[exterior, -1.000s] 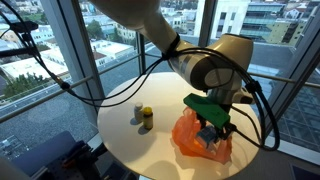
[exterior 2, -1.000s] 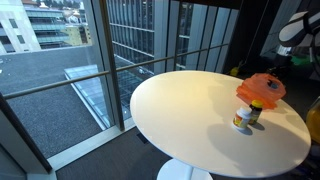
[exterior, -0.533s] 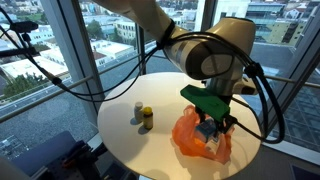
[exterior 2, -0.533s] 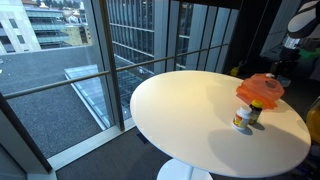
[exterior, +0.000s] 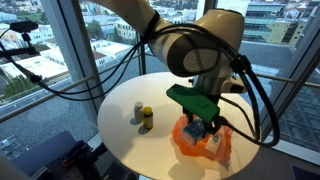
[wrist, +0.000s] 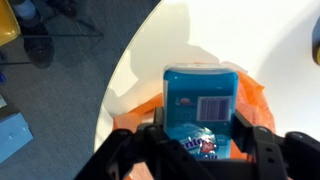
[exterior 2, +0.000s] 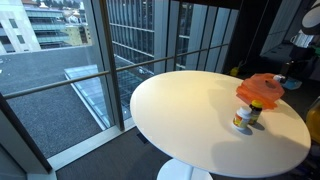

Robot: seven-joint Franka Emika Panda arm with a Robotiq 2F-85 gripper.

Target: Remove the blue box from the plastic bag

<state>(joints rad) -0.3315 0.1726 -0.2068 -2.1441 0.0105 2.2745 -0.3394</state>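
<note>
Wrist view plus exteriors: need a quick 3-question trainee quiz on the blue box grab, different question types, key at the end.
1. True or false: the gripper is shut on the blue box.
2. Pick one. Relative to the plastic bag, the yellow can stands: A) inside it; B) apart from it, on the table; C) on top of it.
3. Short answer: in the wrist view, what colour is the plastic showing on both sides of the box?

Key: 1 true; 2 B; 3 orange.
</note>
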